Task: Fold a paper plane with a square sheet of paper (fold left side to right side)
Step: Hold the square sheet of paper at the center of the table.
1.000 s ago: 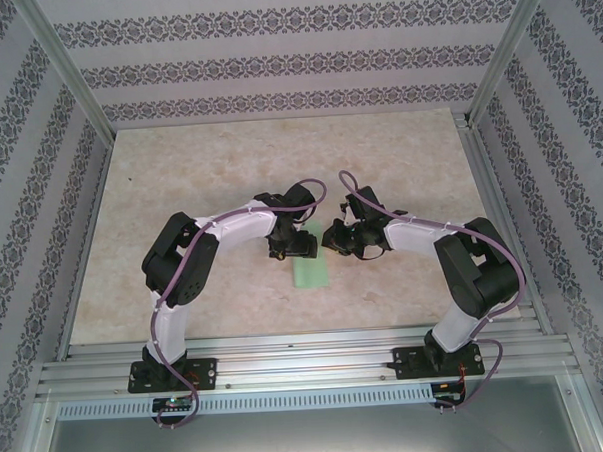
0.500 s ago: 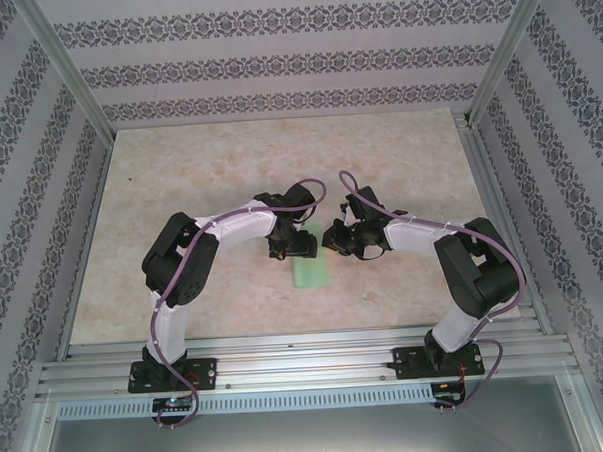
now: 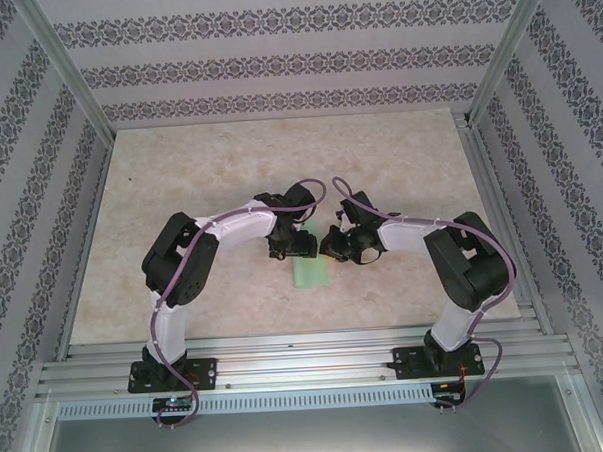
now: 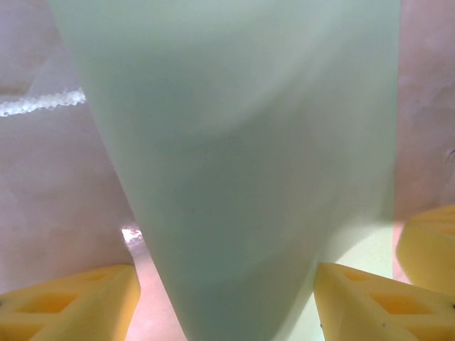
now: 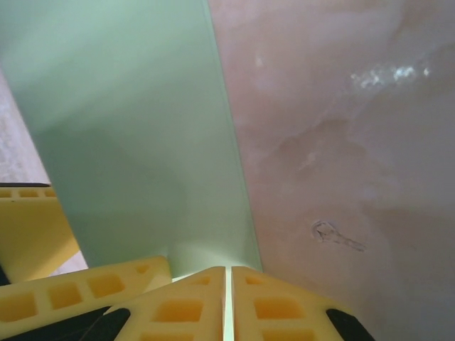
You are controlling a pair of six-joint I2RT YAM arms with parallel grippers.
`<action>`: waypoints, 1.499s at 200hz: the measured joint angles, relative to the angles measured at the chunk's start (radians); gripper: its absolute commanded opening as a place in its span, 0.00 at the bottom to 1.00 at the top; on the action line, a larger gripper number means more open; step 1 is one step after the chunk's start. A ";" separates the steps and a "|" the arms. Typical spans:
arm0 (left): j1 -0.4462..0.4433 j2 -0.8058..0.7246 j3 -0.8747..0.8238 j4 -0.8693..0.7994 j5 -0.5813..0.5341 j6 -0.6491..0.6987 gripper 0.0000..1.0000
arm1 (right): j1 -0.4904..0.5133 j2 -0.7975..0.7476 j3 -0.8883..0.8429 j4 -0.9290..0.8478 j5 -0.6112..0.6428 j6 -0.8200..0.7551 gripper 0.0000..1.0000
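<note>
At mid-worktop [image 3: 179, 171], the right hand [image 5: 227, 273] pinches the paper plane [image 3: 312, 274]; the left hand [image 4: 226, 273] straddles it, released; best align edges before creasing.

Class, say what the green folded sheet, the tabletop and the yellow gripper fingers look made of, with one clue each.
Folded sheet: thin matte paper, by its crisp edges and soft shading. Tabletop: glossy marble-look stone or laminate, veined with glare spots. Right gripper fingers: likely moulded matte plastic, with hollow cells.
</note>
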 measured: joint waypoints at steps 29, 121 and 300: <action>0.000 0.000 0.000 0.000 0.000 0.000 0.68 | 0.000 0.008 0.000 0.000 0.000 0.002 0.11; 0.002 -0.017 -0.013 0.016 0.014 0.000 0.71 | 0.000 0.039 0.030 -0.052 0.005 -0.021 0.10; 0.061 -0.146 -0.085 0.206 0.245 0.001 0.40 | 0.008 0.060 0.062 -0.079 0.012 -0.036 0.10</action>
